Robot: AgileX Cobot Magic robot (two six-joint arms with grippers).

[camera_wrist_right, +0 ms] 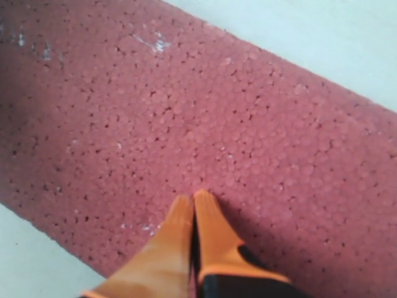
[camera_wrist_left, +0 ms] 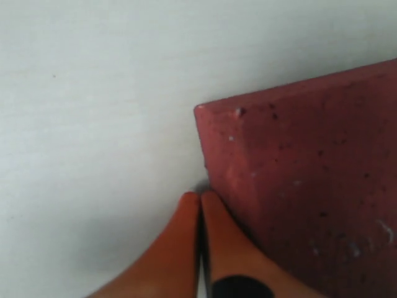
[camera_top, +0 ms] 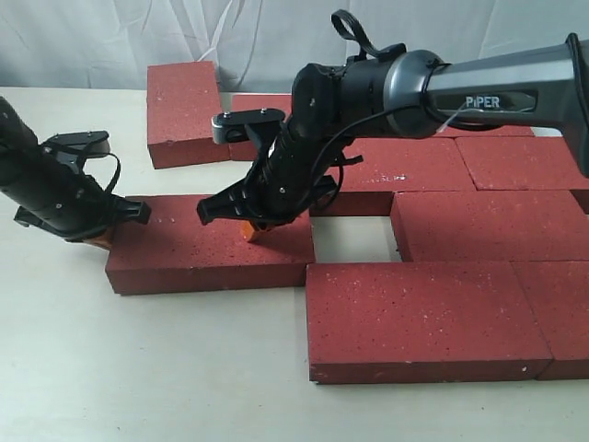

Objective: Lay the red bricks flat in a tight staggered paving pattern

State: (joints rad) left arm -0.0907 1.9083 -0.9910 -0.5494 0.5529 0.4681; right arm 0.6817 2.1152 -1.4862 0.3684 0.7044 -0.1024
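Observation:
Several dark-red bricks lie flat on the pale table. One loose brick lies apart on the left of the paved group. My left gripper is shut, its orange tips on the table against that brick's left end. My right gripper is shut too, its tips pressing down on the same brick's top face. Between this brick and the paved bricks shows a bare gap. Another brick lies at the back left.
The front brick of the group sits just right of the loose brick's near corner. White cloth hangs behind the table. The right arm's grey forearm stretches over the back bricks.

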